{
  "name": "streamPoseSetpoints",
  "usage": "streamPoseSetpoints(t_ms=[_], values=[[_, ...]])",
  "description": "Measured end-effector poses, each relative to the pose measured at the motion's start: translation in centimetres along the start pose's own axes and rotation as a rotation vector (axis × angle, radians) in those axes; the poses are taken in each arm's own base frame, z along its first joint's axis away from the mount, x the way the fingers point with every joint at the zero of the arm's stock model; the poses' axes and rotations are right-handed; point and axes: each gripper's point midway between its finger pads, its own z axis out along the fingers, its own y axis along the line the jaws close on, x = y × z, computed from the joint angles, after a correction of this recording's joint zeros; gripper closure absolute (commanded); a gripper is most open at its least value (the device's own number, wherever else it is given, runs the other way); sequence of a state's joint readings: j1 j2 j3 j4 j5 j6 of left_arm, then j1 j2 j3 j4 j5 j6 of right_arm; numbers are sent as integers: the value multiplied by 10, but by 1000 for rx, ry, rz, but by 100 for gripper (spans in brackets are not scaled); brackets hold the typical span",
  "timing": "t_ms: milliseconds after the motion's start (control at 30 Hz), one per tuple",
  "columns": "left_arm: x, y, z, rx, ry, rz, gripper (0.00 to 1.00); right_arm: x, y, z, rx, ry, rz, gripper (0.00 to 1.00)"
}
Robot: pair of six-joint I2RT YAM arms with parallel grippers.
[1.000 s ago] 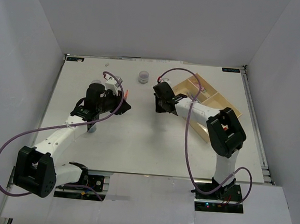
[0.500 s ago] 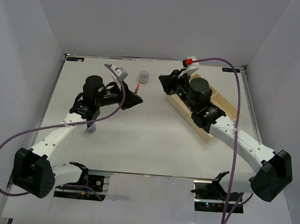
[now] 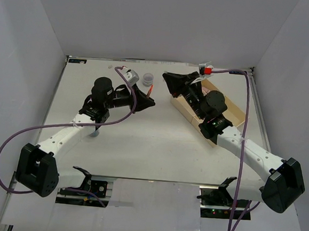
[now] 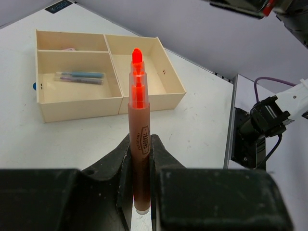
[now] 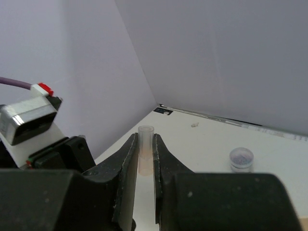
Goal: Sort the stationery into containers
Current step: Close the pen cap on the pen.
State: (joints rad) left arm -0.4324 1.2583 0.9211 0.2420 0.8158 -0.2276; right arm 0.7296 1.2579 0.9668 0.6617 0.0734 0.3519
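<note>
The left tool [image 4: 139, 153] clamps an orange highlighter [image 4: 137, 115], the right tool [image 5: 145, 153] a clear cap [image 5: 145, 134]. Recapping seems next, needing tip and cap aligned.

Orange highlighter [image 4: 138, 134] uncapped, clear cap [image 5: 145, 147] apart

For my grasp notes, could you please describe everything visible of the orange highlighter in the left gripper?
The orange highlighter is a slim, translucent plastic barrel with a dark printed label and a bright orange tip. The left gripper is shut on its lower barrel, with the tip pointing out past the jaws, held aloft. Nothing else touches it.
</note>
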Motion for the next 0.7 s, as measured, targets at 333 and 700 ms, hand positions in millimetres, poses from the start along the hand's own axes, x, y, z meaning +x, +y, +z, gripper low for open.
streamPoseSetpoints(t_ms=[333,700], values=[[4,-4,-6,2,-9,32,100,-6,42,1,-219,-47,68,92],[2,-5,-7,3,-13,51,100,15,58,4,-320,-6,110,92]])
